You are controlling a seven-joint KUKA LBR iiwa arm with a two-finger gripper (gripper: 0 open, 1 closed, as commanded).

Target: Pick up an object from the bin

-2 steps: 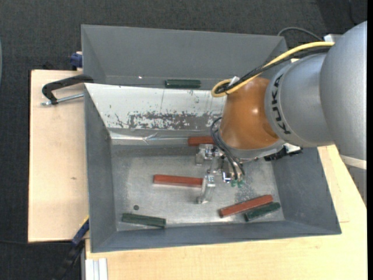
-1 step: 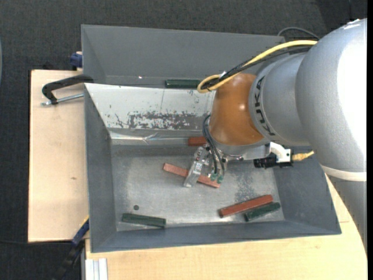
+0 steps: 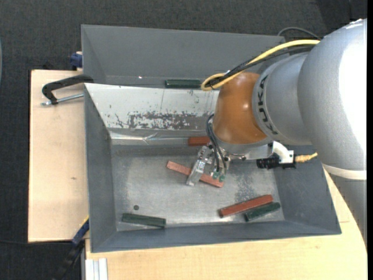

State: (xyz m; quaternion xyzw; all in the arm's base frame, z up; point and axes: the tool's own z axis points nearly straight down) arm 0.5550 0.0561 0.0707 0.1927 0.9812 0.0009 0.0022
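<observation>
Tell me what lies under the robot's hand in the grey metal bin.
Under the hand, a flat reddish-brown strip pokes out leftwards and its other end pokes out lower right. The hand covers only its middle.

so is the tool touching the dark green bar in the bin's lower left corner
Apart. The camera view shows bare bin floor between the tool and the dark green bar.

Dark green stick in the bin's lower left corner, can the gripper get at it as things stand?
Probably yes. The dark green stick lies alone on the bin floor with nothing on it, and the gripper hangs mid-bin with bare floor between. The wall close beside it could crowd a grasp.
</observation>
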